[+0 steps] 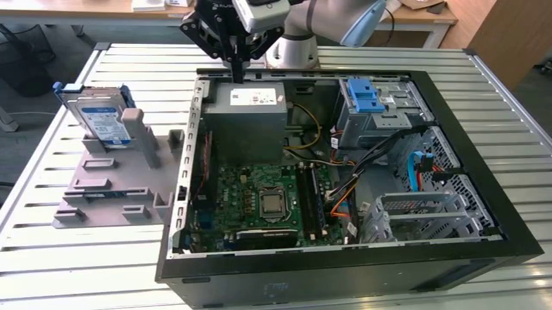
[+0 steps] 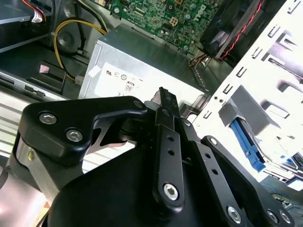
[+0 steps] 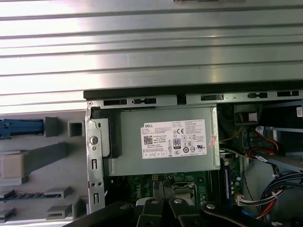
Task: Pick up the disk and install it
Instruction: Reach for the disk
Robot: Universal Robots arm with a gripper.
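The disk [image 1: 102, 120], silver with a blue-and-white label and a blue carrier, stands upright in a grey holder [image 1: 112, 190] on the exterior view's left, outside the computer case. Its blue carrier edge [image 3: 21, 127] shows in the first wrist view. My gripper [image 1: 234, 76] hangs over the far edge of the open case [image 1: 345, 271], just above the grey power supply box [image 1: 250, 110], well to the right of the disk. Its black fingers [image 2: 165, 101] are closed together with nothing between them.
Inside the case lie a green motherboard [image 1: 263, 197], bundled cables [image 1: 388, 152] and a silver drive cage with a blue latch [image 1: 371, 97]. Case and holder rest on a slatted metal table [image 1: 69, 271]. The case wall [image 1: 191, 129] stands between my gripper and the holder.
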